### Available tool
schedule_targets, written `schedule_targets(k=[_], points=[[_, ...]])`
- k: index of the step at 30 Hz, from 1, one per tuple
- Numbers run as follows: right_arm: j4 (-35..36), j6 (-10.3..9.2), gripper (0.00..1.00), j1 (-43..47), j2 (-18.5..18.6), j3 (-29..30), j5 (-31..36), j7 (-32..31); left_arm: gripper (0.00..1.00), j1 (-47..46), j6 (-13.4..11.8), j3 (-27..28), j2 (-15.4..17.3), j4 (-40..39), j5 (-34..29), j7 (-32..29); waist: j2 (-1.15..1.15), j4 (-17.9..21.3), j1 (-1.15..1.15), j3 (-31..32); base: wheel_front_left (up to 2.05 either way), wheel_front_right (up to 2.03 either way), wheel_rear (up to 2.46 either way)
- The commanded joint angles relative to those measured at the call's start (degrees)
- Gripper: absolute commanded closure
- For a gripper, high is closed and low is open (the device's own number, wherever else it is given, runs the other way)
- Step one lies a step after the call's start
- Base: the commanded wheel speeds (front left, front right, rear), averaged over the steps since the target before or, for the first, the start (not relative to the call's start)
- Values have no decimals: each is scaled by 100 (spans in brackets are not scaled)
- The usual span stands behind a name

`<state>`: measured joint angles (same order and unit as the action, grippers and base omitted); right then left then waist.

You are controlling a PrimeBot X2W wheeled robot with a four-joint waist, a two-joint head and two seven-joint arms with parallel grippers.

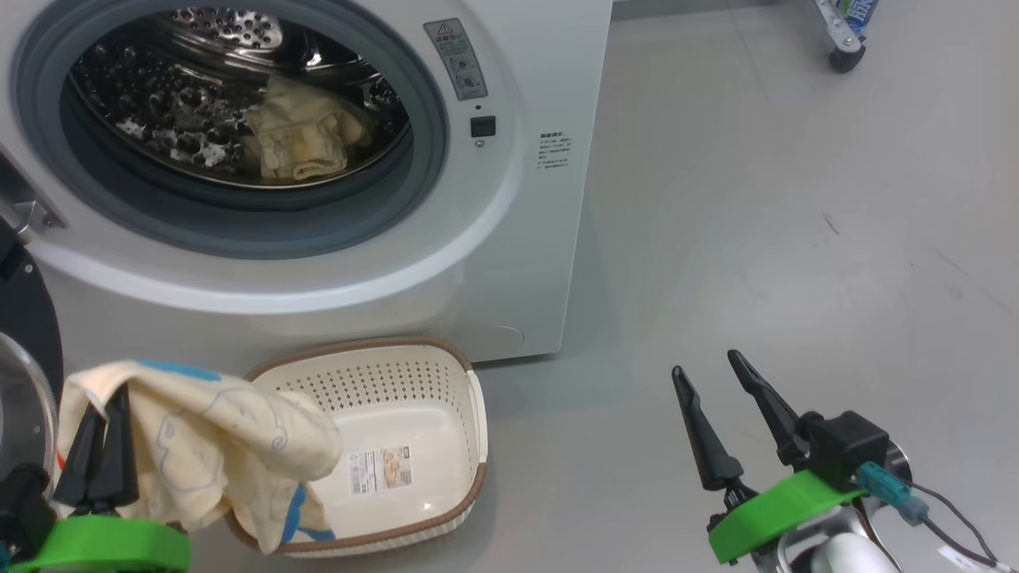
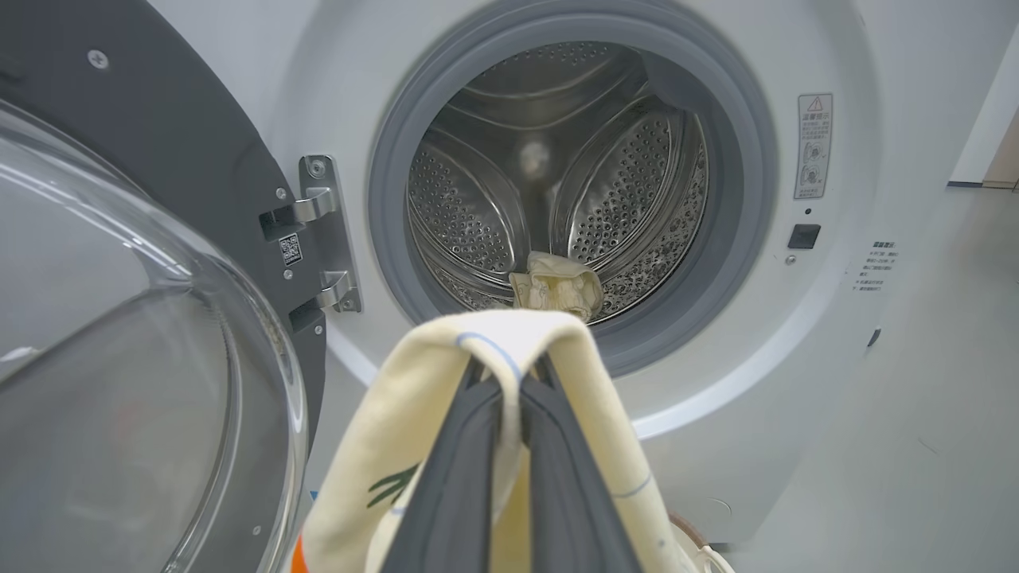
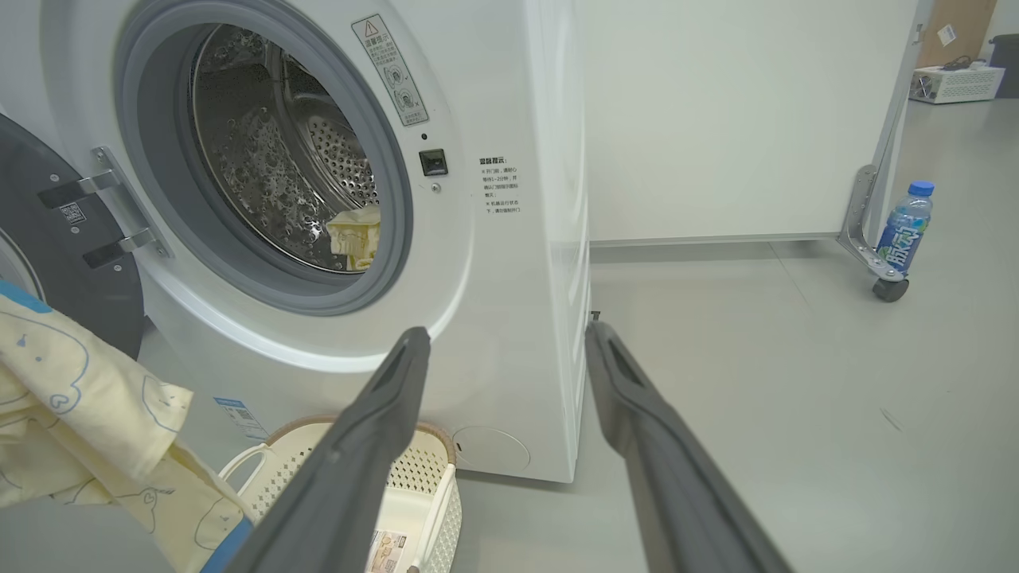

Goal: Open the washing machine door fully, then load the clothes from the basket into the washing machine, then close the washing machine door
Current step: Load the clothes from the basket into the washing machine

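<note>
Floor point(image 1: 756, 239): smooth, pale grey, slight sheen, a few dark scuffs. The big white front-loading washing machine point(image 1: 517, 263) stands directly on it, with its grey-gasketed steel drum opening exposed. The large round door with black rim and clear glass bowl point(image 2: 119, 318) is swung wide on its hinge, on the robot's left.

A crumpled pale yellow garment point(image 1: 298, 139) lies at the bottom of the drum. The small cream-white perforated plastic basket with brown rim point(image 1: 382, 382) sits on the floor close against the machine's front; a paper label point(image 1: 380, 468) shows on its bottom.

Left gripper point(image 1: 107, 402): fingers pressed together on a pale yellow bear-print garment point(image 1: 223, 430), which drapes over them above the basket's left end, below the drum opening.

Right gripper point(image 1: 704, 362): fingers spread wide, holding nothing, over bare floor, well apart from the basket.

Room: a white panel on a castor point(image 3: 885, 288) stands beyond the machine, and a blue-capped plastic bottle point(image 3: 903, 235) stands just beside the castor.
</note>
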<state>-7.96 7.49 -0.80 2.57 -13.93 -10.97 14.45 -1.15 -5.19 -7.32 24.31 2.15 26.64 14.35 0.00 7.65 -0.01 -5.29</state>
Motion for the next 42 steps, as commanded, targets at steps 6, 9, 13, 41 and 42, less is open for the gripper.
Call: schedule_targets(k=[6, 9, 13, 41, 42], points=[[256, 0, 0, 12, 31, -19, 104, 55, 100, 263, -206, 378, 150, -353, -88, 63, 0, 89, 1, 194, 0, 0, 0], [279, 0, 0, 44, 31, 15, 135, 55, 100, 414, -250, 340, 146, -390, -136, 58, 0, 96, 1, 228, 0, 0, 0], [316, 0, 0, 60, 31, 45, 152, 55, 100, 602, -315, 302, 89, -397, -127, 41, 0, 91, 1, 230, 0, 0, 0], [554, 0, 0, -191, 31, 9, 51, 55, 100, -236, 130, 307, 126, -120, 115, 58, 0, 75, 1, -851, 0, 0, 0], [562, 0, 0, -214, 31, -4, 49, 55, 100, -317, 164, 313, 155, -84, 114, 58, 0, 88, 1, -908, 0, 0, 0]])
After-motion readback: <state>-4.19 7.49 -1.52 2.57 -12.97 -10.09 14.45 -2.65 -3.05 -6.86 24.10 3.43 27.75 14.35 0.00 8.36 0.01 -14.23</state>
